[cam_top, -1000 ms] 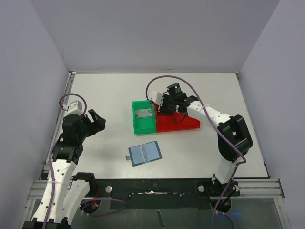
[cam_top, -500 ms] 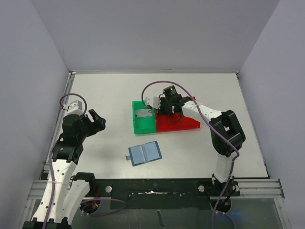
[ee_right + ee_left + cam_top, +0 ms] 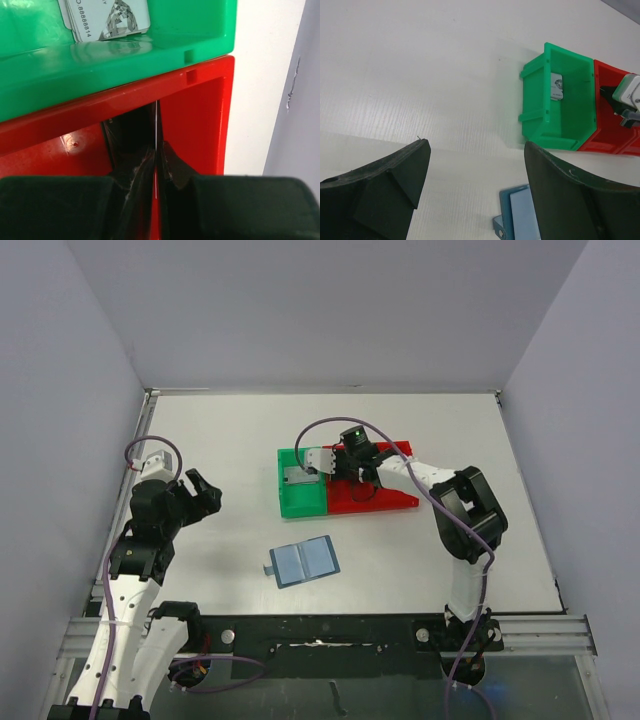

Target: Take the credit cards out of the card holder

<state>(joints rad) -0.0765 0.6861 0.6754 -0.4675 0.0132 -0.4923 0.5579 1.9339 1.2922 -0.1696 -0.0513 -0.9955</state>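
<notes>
Holder [image 3: 305, 562]: open, flat on worktop [image 3: 450, 440], at 6 o'clock of green bin [image 3: 282, 485], well apart from both arms. Right pincer [image 3: 156, 145]: pressed together on a thin card [image 3: 157, 120] seen edge-on, low in red bin [image 3: 197, 130], just beside the wall shared with green bin, where a second card [image 3: 107, 20] lies. Left pincer [image 3: 201, 487]: spread, empty, toward 10 o'clock of holder. Risk: let go on edge this near the wall, card may lean against it, cling to a pad, or tip into green.
</notes>
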